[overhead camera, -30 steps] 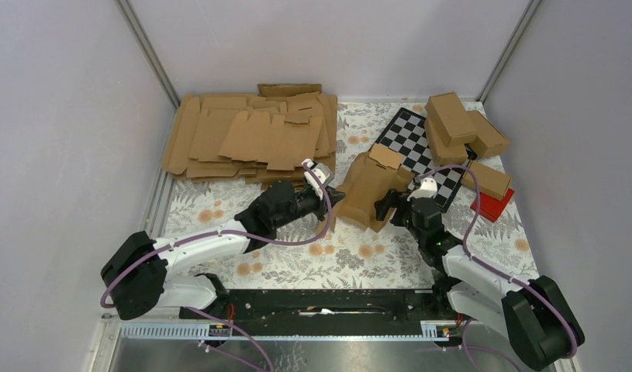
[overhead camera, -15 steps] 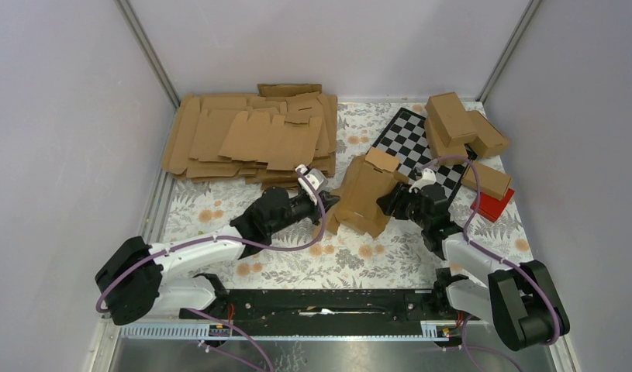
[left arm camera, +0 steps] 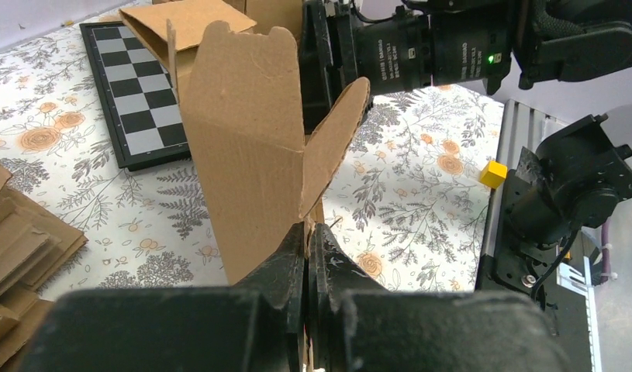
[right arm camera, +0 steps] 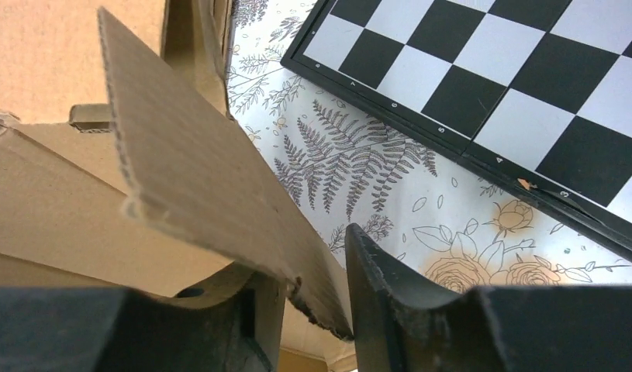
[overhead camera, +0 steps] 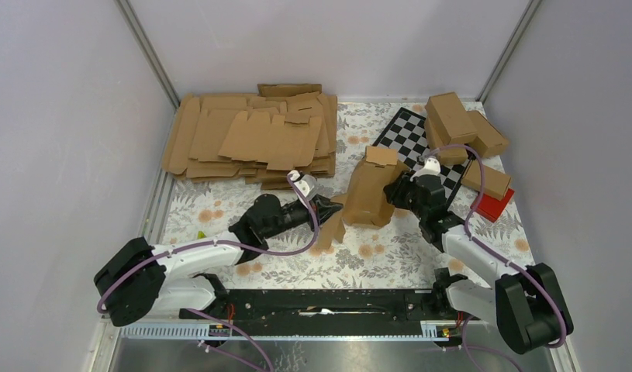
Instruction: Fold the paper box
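Floral tablecloth [overhead camera: 374, 256] setup: paper box [overhead camera: 368, 198] sits half-formed just beside the checkerboard [overhead camera: 417, 143], left gripper [left arm camera: 307, 232] pinched tight on one flap, right gripper [overhead camera: 393, 194] partly open around another. Flaps need tucking next, I reckon.

We see our left tool [left arm camera: 307, 236] with both black fingers pressed together on the bottom edge of the paper box [left arm camera: 243, 147], which stands upright above the flowered table [left arm camera: 405, 155], one side flap swung out, the right arm [left arm camera: 421, 46] close behind, the chessboard [left arm camera: 130, 93] at left.
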Controlling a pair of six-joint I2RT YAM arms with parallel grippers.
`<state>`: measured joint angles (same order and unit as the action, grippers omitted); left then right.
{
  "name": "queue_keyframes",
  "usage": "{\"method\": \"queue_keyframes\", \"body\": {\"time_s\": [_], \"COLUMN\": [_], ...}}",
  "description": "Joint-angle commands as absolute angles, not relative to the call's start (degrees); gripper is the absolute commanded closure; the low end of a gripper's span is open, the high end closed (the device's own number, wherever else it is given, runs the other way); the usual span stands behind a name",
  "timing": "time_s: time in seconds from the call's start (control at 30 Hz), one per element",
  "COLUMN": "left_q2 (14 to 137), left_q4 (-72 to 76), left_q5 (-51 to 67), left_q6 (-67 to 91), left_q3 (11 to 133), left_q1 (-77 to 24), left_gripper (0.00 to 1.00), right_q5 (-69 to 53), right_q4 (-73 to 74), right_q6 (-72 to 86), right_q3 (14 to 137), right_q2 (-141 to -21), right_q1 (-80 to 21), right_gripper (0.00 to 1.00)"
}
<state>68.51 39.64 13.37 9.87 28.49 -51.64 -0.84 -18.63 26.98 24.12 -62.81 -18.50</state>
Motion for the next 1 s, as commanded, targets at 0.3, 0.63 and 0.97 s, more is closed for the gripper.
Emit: {"method": "queue_keyframes", "body": {"time_s": [0.3,0.63,0.97], "left_q2": [71.5,71.1,63.1], "left_q4": [54.1,44.8,29.8], "left_q5": [18.2,15.2,-2.5], "left_q6": [18.5,23.5,21.9], "left_q3": [21.0,23.4,23.4], "left_q1": [-51.2,-48.8,-48.9], "left_gripper": [1.0,0.84,0.38], "right_q5": [14.9,16.6,16.4], "right_q4": [-24.9,-24.8,-30.0], "right_q6": [31.6,29.6,25.0], "right_q3": [19.4,15.6,12.2], "right_q2": [-62.1,-55.7,-52.9], "right_q1": [-29.4,-29.3,-29.4], "right_gripper": [0.5,0.54,0.55]}}
